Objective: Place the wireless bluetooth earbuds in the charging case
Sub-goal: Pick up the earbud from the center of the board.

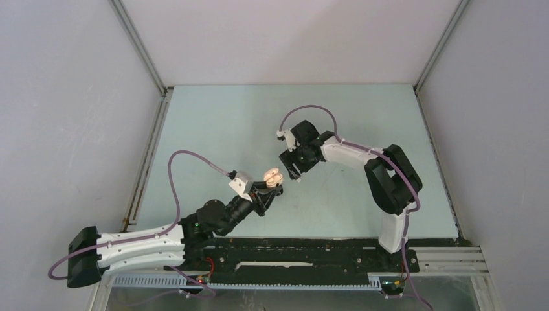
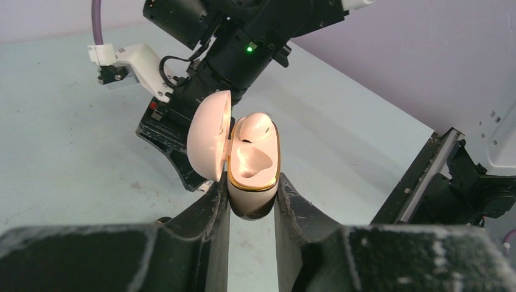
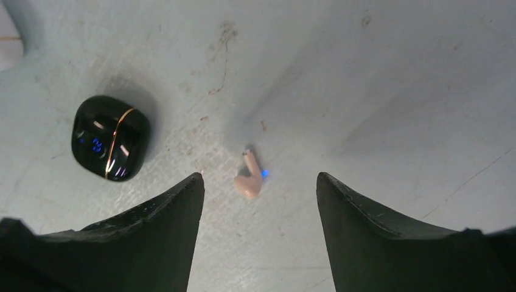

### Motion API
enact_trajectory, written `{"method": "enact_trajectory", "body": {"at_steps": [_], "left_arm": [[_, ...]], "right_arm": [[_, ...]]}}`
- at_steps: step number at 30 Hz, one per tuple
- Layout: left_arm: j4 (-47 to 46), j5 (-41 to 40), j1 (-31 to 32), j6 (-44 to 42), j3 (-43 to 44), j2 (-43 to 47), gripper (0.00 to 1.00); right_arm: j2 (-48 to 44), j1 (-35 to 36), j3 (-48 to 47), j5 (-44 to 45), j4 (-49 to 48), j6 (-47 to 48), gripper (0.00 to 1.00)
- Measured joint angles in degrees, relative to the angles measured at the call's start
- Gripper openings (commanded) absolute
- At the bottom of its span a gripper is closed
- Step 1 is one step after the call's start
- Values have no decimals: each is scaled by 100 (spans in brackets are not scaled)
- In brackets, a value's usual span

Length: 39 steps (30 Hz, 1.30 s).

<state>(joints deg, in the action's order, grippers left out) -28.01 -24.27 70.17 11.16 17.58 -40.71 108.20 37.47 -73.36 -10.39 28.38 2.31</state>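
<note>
Right wrist view showed a pink earbud [image 3: 248, 180] lying loose on the table [image 3: 395, 73] at lower centre, the right gripper [image 3: 258, 177] spread wide above it. I feared an off-centre pinch could flick it away. Left gripper [image 2: 251, 185] stood clamped on the open charging case [image 2: 254, 164], one bud [image 2: 255, 126] seated.

The open case [image 2: 252, 164] stood between the left gripper's [image 2: 251, 207] fingers, its lid [image 2: 209, 135] hanging off its left side and a seated earbud [image 2: 254, 126] in its far pocket, while on the table [image 3: 365, 73] a loose earbud [image 3: 249, 179] lay beneath the right gripper [image 3: 260, 201], a shut case [image 3: 110, 146] to its left.
</note>
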Motion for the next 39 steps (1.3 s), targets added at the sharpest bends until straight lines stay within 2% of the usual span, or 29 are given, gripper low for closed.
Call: {"method": "enact_trajectory", "body": {"at_steps": [9, 19, 29, 32, 39], "left_arm": [[33, 46, 11, 87, 2, -59, 0], [17, 70, 11, 87, 2, -184, 0], [-17, 94, 22, 87, 2, -205, 0], [-20, 94, 22, 87, 2, -212, 0], [-61, 111, 22, 90, 2, -286, 0]], "right_arm": [[354, -4, -122, 236, 52, 24, 70], [354, -9, -122, 380, 142, 144, 56], [299, -22, -31, 415, 160, 227, 48], [284, -44, -4, 417, 162, 238, 42], [278, -55, 13, 411, 168, 245, 36]]}}
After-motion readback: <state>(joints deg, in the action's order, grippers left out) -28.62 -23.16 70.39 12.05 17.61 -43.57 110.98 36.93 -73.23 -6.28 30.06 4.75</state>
